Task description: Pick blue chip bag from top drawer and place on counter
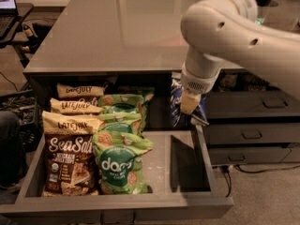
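The arm (229,25) reaches down from the upper right over the counter's (122,27) front edge, and its gripper (191,110) hangs at the back right of the open drawer (117,206) – right against the blue bag (177,100). The bag is upright there, partly hidden behind the gripper, just below the counter edge. Whether the gripper holds the bag or only touches it, I cannot tell.

On the drawer's left side lie rows of brown-and-cream bags (68,161), with green bags (119,165) just beside them toward the middle – the right part of the floor is bare. Further right are narrower drawers (253,135), shut.
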You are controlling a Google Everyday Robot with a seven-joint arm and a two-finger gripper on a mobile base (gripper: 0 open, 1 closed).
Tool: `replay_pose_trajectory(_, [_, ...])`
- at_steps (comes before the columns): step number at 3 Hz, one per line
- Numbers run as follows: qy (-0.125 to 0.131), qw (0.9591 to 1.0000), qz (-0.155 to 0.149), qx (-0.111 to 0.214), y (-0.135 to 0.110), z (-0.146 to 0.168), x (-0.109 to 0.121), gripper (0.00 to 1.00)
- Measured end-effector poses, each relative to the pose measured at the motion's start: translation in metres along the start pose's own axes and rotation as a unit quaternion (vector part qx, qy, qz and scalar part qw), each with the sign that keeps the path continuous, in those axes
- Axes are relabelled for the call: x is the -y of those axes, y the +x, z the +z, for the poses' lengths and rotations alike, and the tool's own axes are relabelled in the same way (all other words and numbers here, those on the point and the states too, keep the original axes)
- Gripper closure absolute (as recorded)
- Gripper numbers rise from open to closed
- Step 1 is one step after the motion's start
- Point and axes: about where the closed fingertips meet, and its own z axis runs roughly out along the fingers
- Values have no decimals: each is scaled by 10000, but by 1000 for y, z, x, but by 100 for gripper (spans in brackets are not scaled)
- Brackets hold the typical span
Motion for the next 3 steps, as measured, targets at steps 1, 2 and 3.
replay_pose_trajectory(1, [223, 9997, -8, -139, -5, -43, 0, 100])
replay_pose_trajectory(2, [458, 9987, -130, -169, -16, -71, 11, 100])
replay_pose_trajectory(3, [576, 9980, -233, -73, -26, -82, 34, 100])
